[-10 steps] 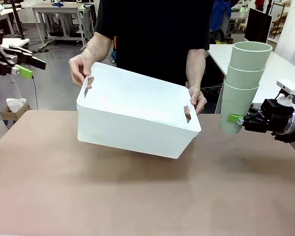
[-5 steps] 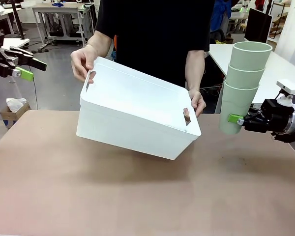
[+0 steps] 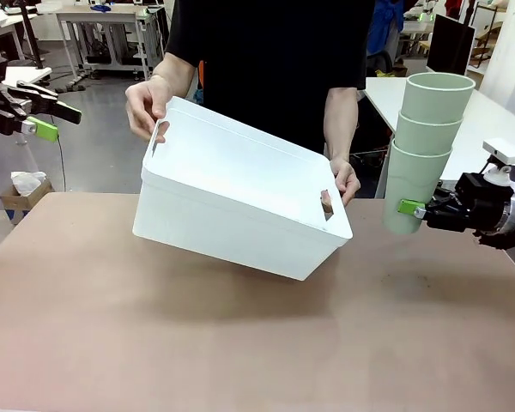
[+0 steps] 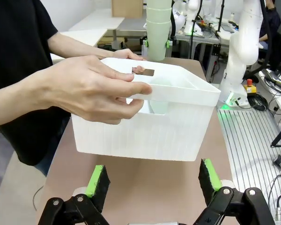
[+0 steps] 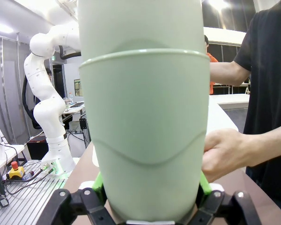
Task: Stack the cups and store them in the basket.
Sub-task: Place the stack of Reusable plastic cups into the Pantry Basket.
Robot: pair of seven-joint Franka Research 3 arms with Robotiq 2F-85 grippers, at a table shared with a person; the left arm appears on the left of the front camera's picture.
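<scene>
**Inspector A:** Table point(image 3: 240, 343) first: brown top, bare in the foreground. What sits above it?

**Inspector B:** Basket point(image 3: 240, 206), white, held off the table and tilted, its lower corner toward the right side of the front view. Person's hands grip it at both ends: one hand point(image 3: 148, 105) at the raised end by a handle cut-out, the other hand point(image 3: 345, 178) at the lower end.

**Inspector A:** Right gripper point(image 3: 405, 209)?

**Inspector B:** Clenched on the cups point(image 3: 422, 150), a nested stack with three rims showing, upright, grasped at the lowest cup. Stack stands just beside the basket's lower end, apart from it, above the table's right edge. In the right wrist view the stack point(image 5: 145, 117) sits between the green pads point(image 5: 99, 180).

**Inspector A:** Left gripper point(image 3: 43, 116)?

**Inspector B:** Released, jaws spread wide, nothing between them. It hangs at the far left, well apart from the basket. Its wrist view shows the pads point(image 4: 97, 180) either side of open space, the basket point(image 4: 145, 126) beyond.
</scene>
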